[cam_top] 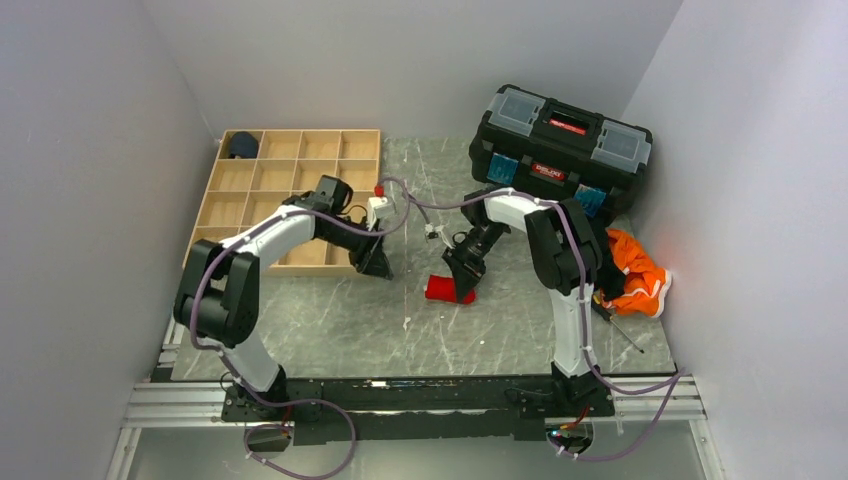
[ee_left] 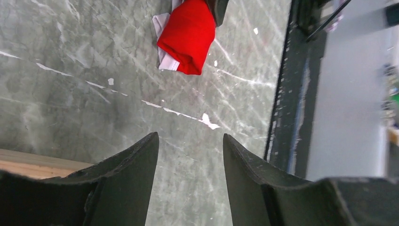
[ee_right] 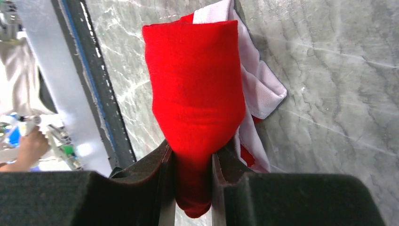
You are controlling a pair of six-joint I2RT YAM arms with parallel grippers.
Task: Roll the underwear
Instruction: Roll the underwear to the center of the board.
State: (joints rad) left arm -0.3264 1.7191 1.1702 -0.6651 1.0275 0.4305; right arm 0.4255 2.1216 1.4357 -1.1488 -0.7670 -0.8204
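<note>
The underwear [cam_top: 444,289] is a bright red rolled bundle with white trim, lying on the marble table near the middle. In the right wrist view the underwear [ee_right: 195,99] fills the centre, and my right gripper [ee_right: 193,162] is shut on its near end, the red fabric squeezed between both fingers. White trim spills out to the right of the roll. My left gripper [cam_top: 375,262] stands open to the left of the bundle, by the wooden tray's corner. In the left wrist view the underwear [ee_left: 188,35] lies well ahead of the open left gripper [ee_left: 190,141], with bare table between.
A wooden compartment tray [cam_top: 262,205] stands at the back left, with a dark navy bundle [cam_top: 241,146] in its far corner cell. A black toolbox [cam_top: 560,150] sits at the back right. An orange cloth [cam_top: 636,270] lies at the right edge.
</note>
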